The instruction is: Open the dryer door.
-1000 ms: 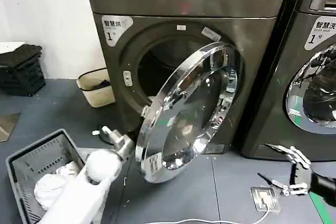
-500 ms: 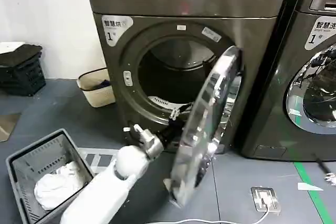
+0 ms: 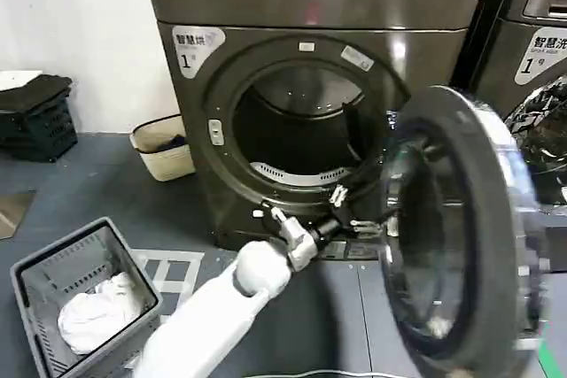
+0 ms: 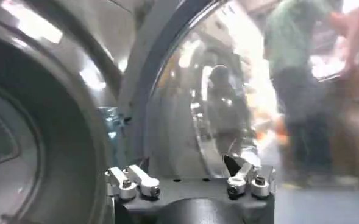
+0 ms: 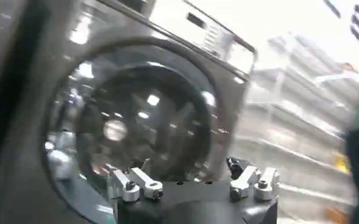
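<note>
Dryer door (image 3: 461, 227) stands swung wide just beside the left claw (image 3: 350, 210), fingers spread.

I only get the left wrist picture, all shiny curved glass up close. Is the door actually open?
Observer: Yes. In the head view the door stands wide open to the right of the dryer, grey inner face towards the camera.
Operator: Where is my arm against it?
Observer: The left gripper is low in front of the drum hole, at the door's inner edge.
Operator: And the other arm?
Observer: The right gripper, jaws open, faces the second machine's door.
</note>
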Controlling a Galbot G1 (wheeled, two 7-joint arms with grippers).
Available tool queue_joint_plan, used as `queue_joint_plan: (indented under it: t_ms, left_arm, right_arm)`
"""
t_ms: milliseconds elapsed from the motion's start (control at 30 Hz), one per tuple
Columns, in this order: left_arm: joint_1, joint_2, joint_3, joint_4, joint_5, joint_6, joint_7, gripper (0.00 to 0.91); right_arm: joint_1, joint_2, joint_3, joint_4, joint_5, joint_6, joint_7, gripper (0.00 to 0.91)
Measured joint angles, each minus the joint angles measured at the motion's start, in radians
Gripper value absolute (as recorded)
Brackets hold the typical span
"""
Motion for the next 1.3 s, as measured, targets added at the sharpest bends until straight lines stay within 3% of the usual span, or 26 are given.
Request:
queue_joint_plan:
  t_ms: [400, 800, 1100, 1300]
  left_arm:
    - [-0.144, -0.089, 0.099, 0.141, 0.028, 0.069, -0.025, 0.907]
    - [-0.300, -0.146, 0.210, 0.250, 0.042, 0.073, -0.032, 0.907]
    - [-0.333, -0.184, 0.226, 0.288, 0.044, 0.076, -0.029, 0.907]
    - [-0.318, -0.172, 0.223, 0.265, 0.043, 0.084, -0.028, 0.907]
  right_arm:
    - [0.018, 0.066, 0.098, 0.002, -0.003, -0.004, 0.004, 0.907]
    - [0.022, 0.081, 0.143, -0.001, 0.004, -0.009, 0.004, 0.907]
    - [0.027, 0.083, 0.163, 0.006, 0.022, -0.015, 0.009, 0.907]
    - [0.033, 0.077, 0.164, 0.023, 0.035, -0.058, 0.076, 0.907]
